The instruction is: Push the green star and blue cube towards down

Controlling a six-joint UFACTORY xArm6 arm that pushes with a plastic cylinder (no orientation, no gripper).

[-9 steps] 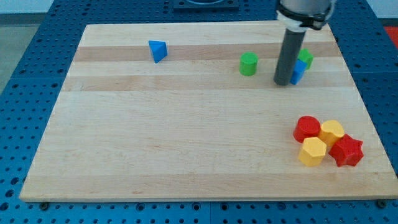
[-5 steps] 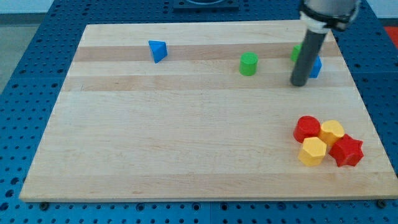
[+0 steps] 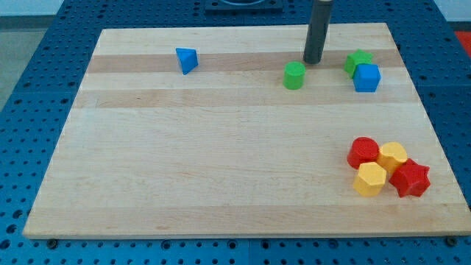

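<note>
The green star [image 3: 358, 61] lies near the board's top right, partly behind the blue cube [image 3: 366, 77], which touches its lower right side. My tip [image 3: 313, 62] rests on the board to the left of both, about a block's width from the star. It stands just above and right of a green cylinder [image 3: 294, 75], close to it.
A blue triangular block [image 3: 187, 59] lies at the upper left. A cluster of a red cylinder [image 3: 363, 152], two yellow blocks [image 3: 392, 156] [image 3: 369, 179] and a red star [image 3: 410, 178] sits at the lower right. The wooden board [image 3: 221, 162] rests on a blue pegboard table.
My tip has moved from the left side of the blue cube up and to the left, to beside the green cylinder. The cube and star now show unobstructed; the cube sits slightly right of before.
</note>
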